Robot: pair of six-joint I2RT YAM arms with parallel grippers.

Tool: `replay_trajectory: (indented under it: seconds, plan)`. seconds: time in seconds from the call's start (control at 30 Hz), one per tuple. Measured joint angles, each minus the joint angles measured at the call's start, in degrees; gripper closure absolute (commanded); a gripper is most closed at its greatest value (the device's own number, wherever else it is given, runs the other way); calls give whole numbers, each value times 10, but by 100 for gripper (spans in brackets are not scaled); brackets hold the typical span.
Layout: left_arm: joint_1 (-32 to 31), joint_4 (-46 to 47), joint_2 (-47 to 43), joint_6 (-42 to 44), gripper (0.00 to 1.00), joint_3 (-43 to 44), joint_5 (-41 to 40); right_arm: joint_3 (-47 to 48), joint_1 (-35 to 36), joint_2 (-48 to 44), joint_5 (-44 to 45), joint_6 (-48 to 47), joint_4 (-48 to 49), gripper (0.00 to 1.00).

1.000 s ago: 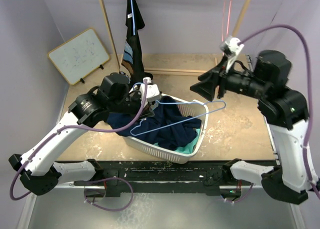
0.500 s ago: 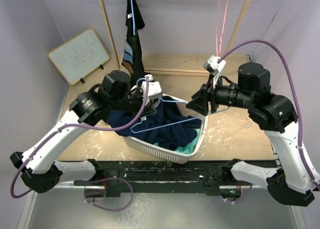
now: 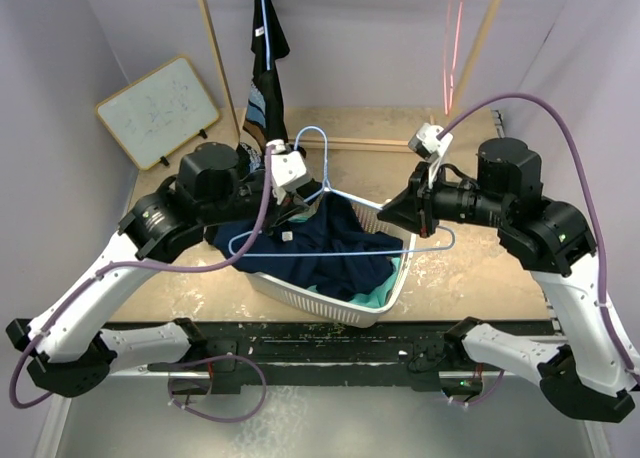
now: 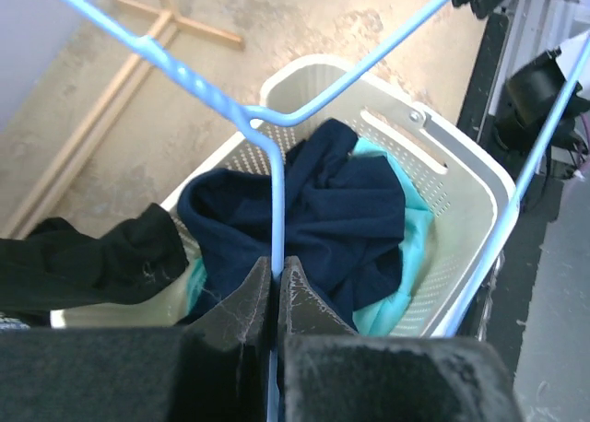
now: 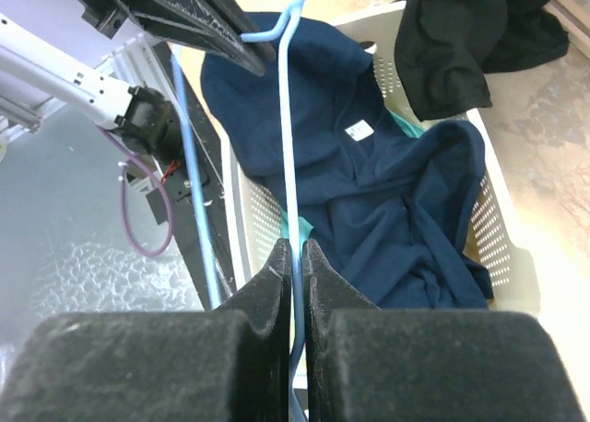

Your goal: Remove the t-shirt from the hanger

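Sandy tabletop [image 3: 480, 263] carrying a white laundry basket [image 3: 322, 300]. The navy t-shirt [image 3: 320, 248] lies heaped inside the basket, over a teal cloth [image 4: 415, 227]. Held above it is the blue wire hanger [image 4: 274, 201], bare wherever visible. Removal appears done or nearly so, and a caught fold cannot be excluded. Left gripper [image 4: 275, 275] and right gripper [image 5: 293, 252] each pinch the hanger wire, jaws closed.
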Motion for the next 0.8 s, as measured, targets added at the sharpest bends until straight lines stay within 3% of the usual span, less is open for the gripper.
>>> replay_trajectory:
  seconds: [0.13, 0.17, 0.23, 0.37, 0.4, 0.57, 0.8]
  plan:
    - [-1, 36, -35, -13, 100, -22, -12, -7, 3, -9, -16, 2, 18, 100]
    - [-3, 43, -41, -16, 95, -25, -12, -7, 3, -12, -17, 2, 22, 100]
    - [-4, 57, -46, -21, 62, -28, -12, -7, 3, -16, -16, 5, 28, 100]
    - [-2, 110, -51, -48, 27, -41, -37, -6, 4, -24, 30, 23, 15, 100]
    - [-2, 123, -57, -52, 23, -50, -45, -4, 4, -24, 49, 27, 10, 100]
    - [-2, 162, -137, -80, 23, -114, -110, 41, 4, -10, 183, 51, -10, 100]
    - [-2, 239, -339, -116, 25, -221, -207, 159, 4, 42, 379, 70, 9, 100]
